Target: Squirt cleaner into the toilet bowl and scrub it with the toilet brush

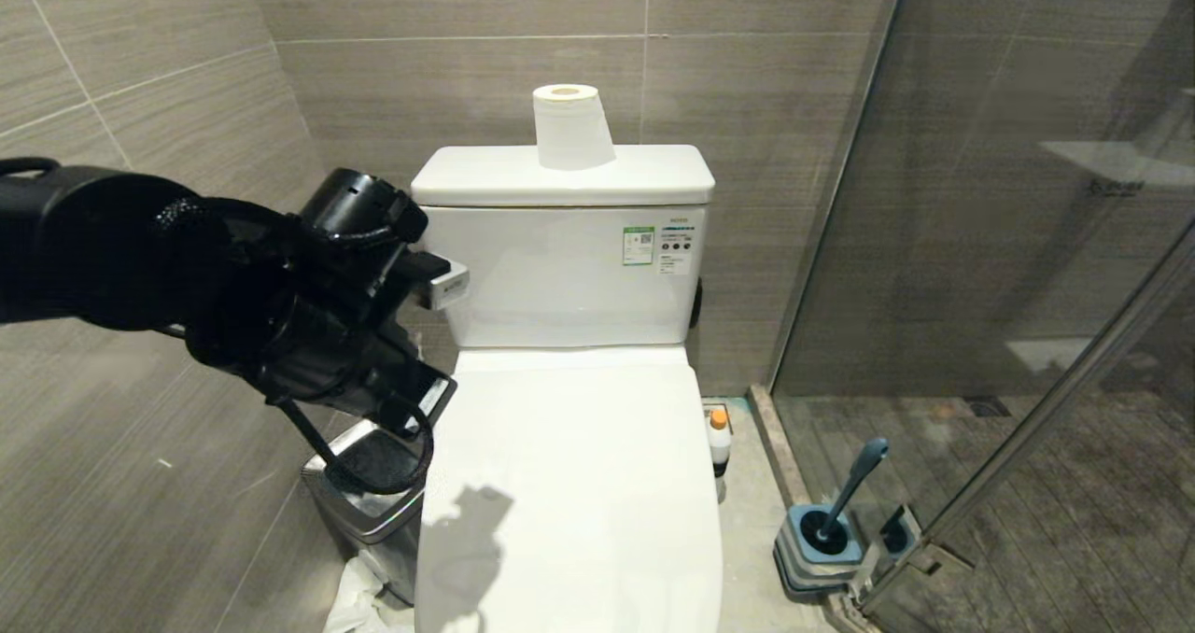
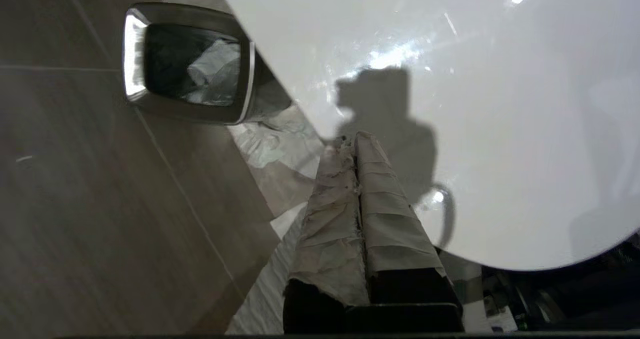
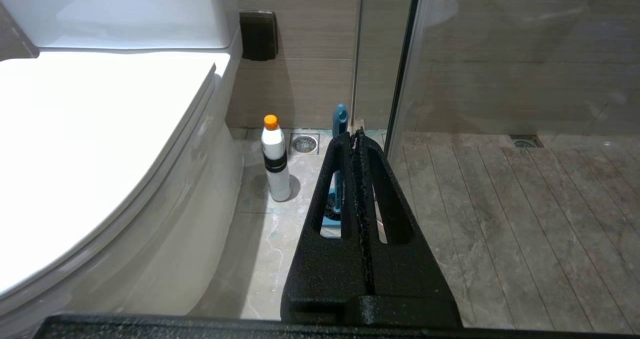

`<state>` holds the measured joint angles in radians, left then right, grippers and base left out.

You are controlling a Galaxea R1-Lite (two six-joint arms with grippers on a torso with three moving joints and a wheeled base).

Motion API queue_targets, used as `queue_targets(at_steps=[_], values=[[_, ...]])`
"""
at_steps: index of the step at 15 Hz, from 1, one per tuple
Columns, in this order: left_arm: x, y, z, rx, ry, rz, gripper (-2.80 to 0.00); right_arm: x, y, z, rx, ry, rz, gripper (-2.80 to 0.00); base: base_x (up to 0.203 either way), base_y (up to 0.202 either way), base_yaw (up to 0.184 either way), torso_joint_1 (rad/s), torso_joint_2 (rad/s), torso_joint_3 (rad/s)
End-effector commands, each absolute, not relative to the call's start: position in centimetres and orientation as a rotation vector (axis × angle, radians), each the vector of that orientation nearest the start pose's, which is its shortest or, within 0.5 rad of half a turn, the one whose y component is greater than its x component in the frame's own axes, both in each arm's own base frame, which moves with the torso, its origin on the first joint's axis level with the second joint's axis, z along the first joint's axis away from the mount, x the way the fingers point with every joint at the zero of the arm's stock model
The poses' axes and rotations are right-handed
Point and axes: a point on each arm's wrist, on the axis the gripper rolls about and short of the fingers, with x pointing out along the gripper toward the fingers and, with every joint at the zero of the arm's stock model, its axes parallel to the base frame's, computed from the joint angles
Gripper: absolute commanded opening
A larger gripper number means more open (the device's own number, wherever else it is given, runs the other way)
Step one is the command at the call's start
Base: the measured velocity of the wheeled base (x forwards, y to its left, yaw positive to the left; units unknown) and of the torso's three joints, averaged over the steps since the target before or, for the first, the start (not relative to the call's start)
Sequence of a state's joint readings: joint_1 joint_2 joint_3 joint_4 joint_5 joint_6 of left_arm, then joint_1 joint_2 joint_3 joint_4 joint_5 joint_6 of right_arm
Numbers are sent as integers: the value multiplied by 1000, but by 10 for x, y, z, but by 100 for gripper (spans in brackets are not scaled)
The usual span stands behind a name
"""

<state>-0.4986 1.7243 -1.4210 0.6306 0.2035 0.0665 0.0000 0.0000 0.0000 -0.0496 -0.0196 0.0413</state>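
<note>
A tiled bathroom here: white toilet (image 1: 569, 484) dead centre with its lid down, cistern (image 1: 565, 250) at twelve o'clock carrying a toilet paper roll (image 1: 569, 127). Glass shower screen (image 1: 1008, 241) at three o'clock, steel bin (image 1: 369, 498) at nine, toilet brush (image 1: 851, 488) in its holder at four, floor drain (image 3: 304, 143) close by.

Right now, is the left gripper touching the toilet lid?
Cannot tell. In the left wrist view the left gripper, shut, ends at the lid's edge; neither contact nor gap shows.
</note>
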Motion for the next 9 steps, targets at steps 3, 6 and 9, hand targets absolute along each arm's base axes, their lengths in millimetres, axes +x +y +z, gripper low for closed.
queue_targets(at_steps=[3, 6, 9], values=[[257, -135, 260, 418, 756, -125, -280, -21, 0, 75, 42, -30, -19, -280, 0, 0, 0, 0, 0, 0], [255, -129, 290, 426, 634, 26, -280, -21, 0, 75, 42, -31, -19, -280, 0, 0, 0, 0, 0, 0], [235, -104, 322, 402, 540, 76, -280, -21, 0, 75, 42, -30, -19, -280, 0, 0, 0, 0, 0, 0]])
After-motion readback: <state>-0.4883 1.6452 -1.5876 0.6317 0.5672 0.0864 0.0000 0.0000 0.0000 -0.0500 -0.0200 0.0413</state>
